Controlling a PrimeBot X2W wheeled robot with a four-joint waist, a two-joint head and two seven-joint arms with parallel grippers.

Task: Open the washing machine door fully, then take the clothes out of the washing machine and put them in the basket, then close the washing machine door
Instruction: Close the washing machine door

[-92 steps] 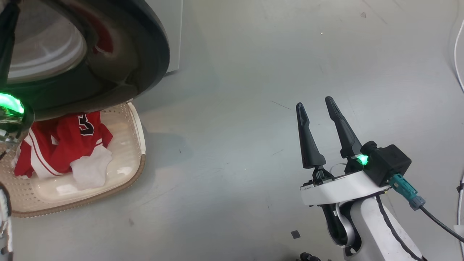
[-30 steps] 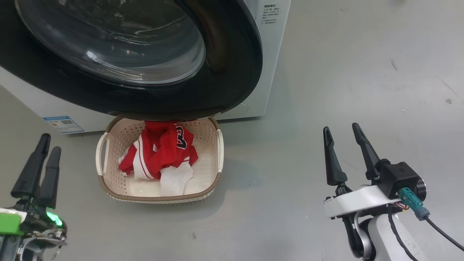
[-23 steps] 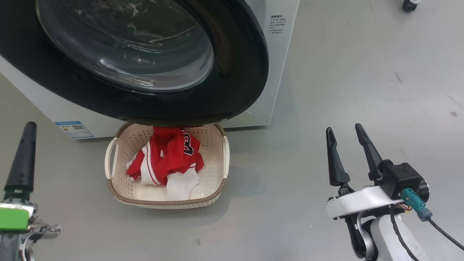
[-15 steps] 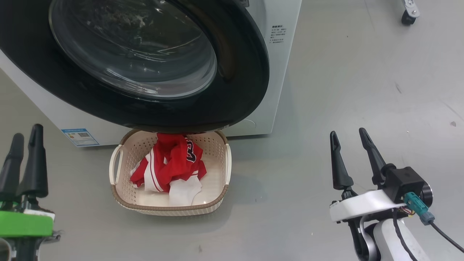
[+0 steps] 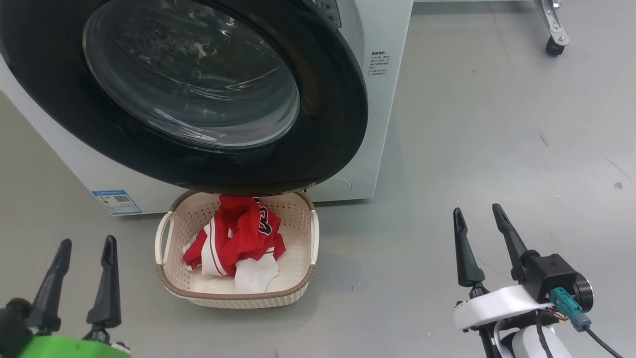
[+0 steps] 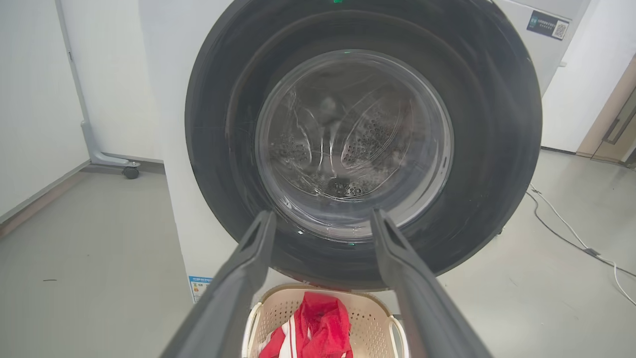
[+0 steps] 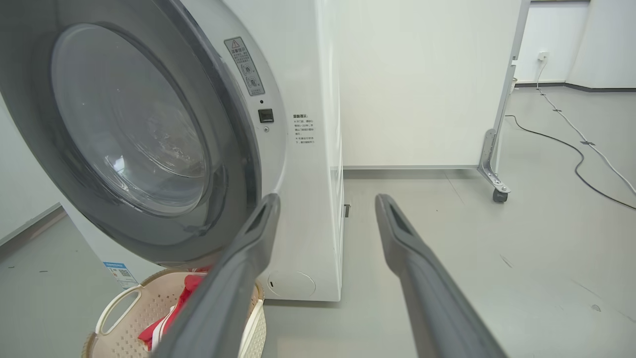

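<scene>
The washing machine door (image 5: 328,124), a black ring around a glass bowl, stands open, swung out from the white washing machine (image 5: 382,99). Below it on the floor stands the cream basket (image 5: 238,298), holding the clothes (image 5: 238,238): a red jersey with a white piece in front. My left gripper (image 5: 87,241) is open and empty at the lower left, short of the basket. My right gripper (image 5: 476,209) is open and empty over bare floor to the right. The left wrist view faces the door (image 6: 492,124) between the open left gripper (image 6: 323,214), with basket (image 6: 367,303) and clothes (image 6: 323,328) below.
A blue label (image 5: 115,200) marks the washer's lower left corner. A wheeled stand leg (image 5: 551,30) is at the far right behind the machine, and a cable (image 7: 571,144) runs along the floor there. Grey floor spreads to the right of the basket.
The head camera has pulled back and tilted, so washer and basket sit lower in the picture. My left gripper has turned and opened; both fingers now show spread. The right gripper holds its pose.
</scene>
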